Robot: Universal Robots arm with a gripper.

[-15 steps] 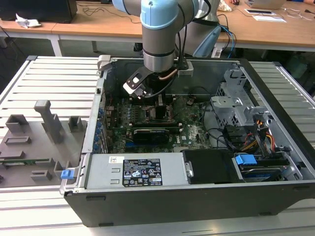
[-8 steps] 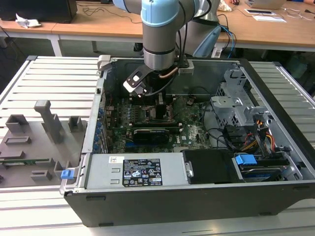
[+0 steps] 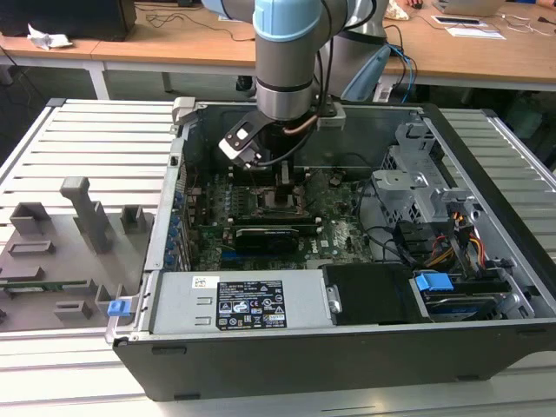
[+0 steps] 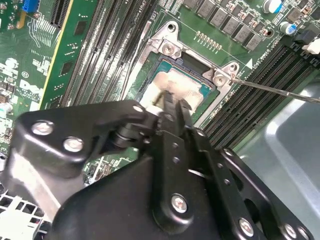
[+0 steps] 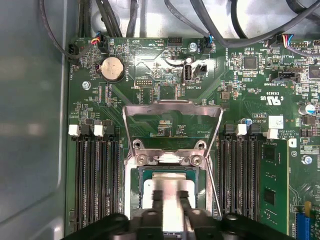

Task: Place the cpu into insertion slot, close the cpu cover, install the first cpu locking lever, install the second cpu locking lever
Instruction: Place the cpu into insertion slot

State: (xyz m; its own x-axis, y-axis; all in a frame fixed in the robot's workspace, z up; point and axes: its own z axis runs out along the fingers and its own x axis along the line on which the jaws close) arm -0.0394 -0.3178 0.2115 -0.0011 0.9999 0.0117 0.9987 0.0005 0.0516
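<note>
Sitting in one insertion slot (image 5: pixel 134 195), one cpu (image 5: pixel 167 186), one cpu cover (image 5: pixel 172 105) raised

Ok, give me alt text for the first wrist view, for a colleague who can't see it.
The gripper is right over the cpu, which lies in the insertion slot on the green board. The cpu cover stands open at its hinge, and long black memory slots flank the slot on both sides.

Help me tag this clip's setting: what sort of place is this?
Probably a robotics lab or workshop: an opened computer case lies on a slatted metal workbench, a grey fixture tray beside it, wooden desks behind.
</note>
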